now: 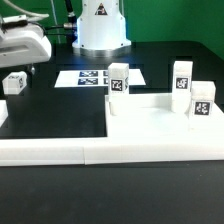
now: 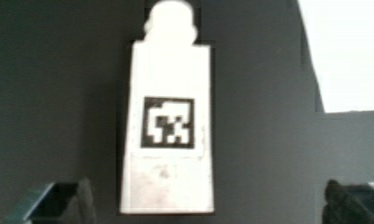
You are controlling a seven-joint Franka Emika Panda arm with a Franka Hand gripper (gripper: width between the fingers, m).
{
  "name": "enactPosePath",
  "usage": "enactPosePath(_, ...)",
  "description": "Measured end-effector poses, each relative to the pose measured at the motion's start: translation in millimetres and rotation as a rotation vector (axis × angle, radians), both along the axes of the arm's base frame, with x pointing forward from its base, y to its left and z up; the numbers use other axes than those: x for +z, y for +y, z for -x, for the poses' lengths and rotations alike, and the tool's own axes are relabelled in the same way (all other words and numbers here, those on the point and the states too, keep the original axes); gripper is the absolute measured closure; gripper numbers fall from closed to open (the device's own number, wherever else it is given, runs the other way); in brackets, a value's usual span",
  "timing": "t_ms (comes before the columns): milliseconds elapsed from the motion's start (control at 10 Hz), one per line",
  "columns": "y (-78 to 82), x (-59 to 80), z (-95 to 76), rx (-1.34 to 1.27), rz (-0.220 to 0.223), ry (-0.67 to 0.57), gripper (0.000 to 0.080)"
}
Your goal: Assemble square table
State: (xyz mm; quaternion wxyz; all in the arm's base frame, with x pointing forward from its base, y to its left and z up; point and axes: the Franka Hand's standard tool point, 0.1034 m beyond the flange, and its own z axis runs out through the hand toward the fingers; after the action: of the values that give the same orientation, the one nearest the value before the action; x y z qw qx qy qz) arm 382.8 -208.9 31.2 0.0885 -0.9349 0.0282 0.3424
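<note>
The big white square slab (image 1: 160,120) lies flat on the black table (image 1: 60,105). It is the landmark here. Its near edge and one side edge sit against the long low white wall (image 1: 60,150) that runs along the front. Three short white legs stand upright around the slab: one (image 1: 119,79) at its far edge toward the exterior view's left, one (image 1: 182,78) at the far edge further right, and one (image 1: 202,100) on the slab near its right side. There is open black table between the slab and the arm.

A fourth leg (image 1: 14,83) lies on its side, well apart from the slab, toward the exterior view's left. The gripper (image 1: 22,66) hangs just above it. In the wrist view this leg (image 2: 168,125) lies flat between the two dark fingertips (image 2: 51,203), which stand wide apart and do not touch it.

Behind the slab, the flat marker board (image 1: 85,77) lies on the table, in front of the arm's white base (image 1: 100,25).
</note>
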Motion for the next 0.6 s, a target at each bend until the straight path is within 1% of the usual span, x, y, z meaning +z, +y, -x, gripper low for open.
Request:
enactPosePath(100, 3.7, 0.3, 3.6, -0.001, -0.022, 0.060, 0.0150)
enactPosePath(200, 3.9, -3.2, 1.7, 0.004, -0.026, 0.085, 0.0150)
enactPosePath(600, 2.3, -8.3, -2.7, 0.011, -0.013, 0.064, 0.0150)
